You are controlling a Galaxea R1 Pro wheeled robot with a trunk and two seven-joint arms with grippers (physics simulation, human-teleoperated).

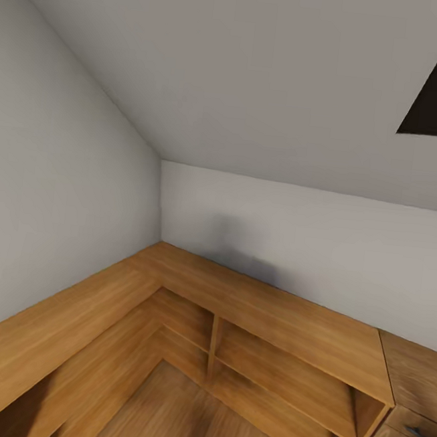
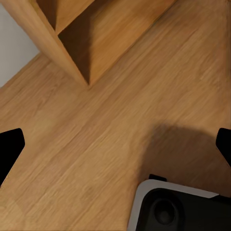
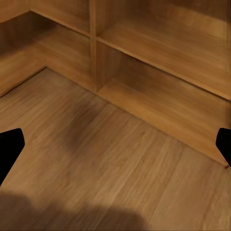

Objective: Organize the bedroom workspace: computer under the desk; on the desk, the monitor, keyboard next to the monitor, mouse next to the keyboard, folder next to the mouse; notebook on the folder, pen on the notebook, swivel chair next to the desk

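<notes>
The head view takes in low wooden shelving [image 1: 278, 359] wrapping a room corner in the lower half of the frame, grey walls [image 1: 61, 182] above, and a drawer unit [image 1: 412, 427] at lower right. Both wrist cameras point down at the wooden floor [image 3: 120, 168]. The left gripper [image 2: 115, 144] and right gripper [image 3: 115, 144] are spread wide, holding nothing, black fingertips [image 2: 9, 147] at the frame edges. The robot's grey base [image 2: 178, 209] sits at the bottom of the left wrist view.

Illumination even and diffuse. Soft shadow on the wall [image 1: 241, 254] and floor [image 3: 91, 125]. Render slightly soft; wide-angle distortion.
</notes>
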